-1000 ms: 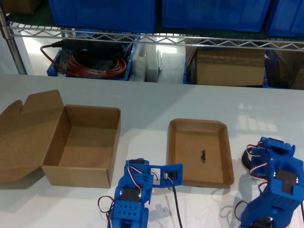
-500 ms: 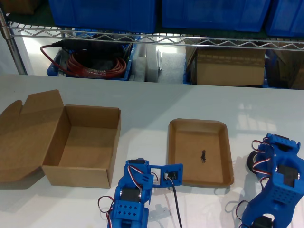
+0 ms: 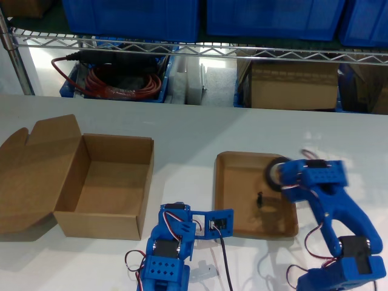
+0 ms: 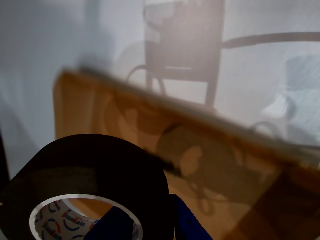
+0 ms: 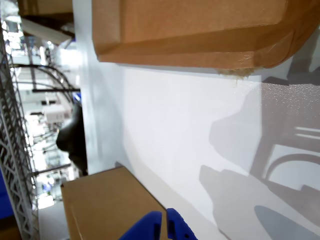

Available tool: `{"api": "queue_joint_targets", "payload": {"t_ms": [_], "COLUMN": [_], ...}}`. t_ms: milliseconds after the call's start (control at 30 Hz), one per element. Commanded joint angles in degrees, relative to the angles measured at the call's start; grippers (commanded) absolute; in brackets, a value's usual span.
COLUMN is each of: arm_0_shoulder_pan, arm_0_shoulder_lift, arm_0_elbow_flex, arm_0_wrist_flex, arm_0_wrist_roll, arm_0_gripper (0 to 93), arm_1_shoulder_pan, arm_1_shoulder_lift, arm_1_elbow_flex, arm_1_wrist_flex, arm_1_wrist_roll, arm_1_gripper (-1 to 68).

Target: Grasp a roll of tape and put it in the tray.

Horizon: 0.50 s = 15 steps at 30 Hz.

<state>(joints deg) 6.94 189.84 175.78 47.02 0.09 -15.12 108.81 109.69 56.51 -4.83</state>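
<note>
Over the tray, at its far corner on the exterior view's right, my first gripper is clamped on the tape, held clear of the floor for a drop. My second gripper rests together on the counter, out of the way.
</note>
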Motion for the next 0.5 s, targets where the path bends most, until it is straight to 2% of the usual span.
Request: {"api": "queue_joint_targets", "payload": {"t_ms": [0,133,467], "arm_0_shoulder_pan": [-0.5,-0.5,-0.5], "arm_0_shoulder_lift": [0.5,0.5,0.5], "arm_0_elbow_flex": [1.7,1.7,1.7], "arm_0_wrist_flex": [-0.8,-0.8,-0.8], "arm_0_wrist_roll": [0.4,0.4,0.4], "arm_0_gripper": [0.2,0.2,0.2], "arm_1_shoulder_pan": [-6.1,-8.9,-9.1], "arm_1_shoulder_lift": [-1.9,-6.2,-8.2], "arm_1_elbow_flex": [-0.8,-0.6,-0.5], "arm_1_wrist_flex": [0.3,0.4,0.5], "arm_1_wrist_roll": [-1.8,-2.2,-2.5], "arm_1_gripper": [0.0,0.0,0.0]}}
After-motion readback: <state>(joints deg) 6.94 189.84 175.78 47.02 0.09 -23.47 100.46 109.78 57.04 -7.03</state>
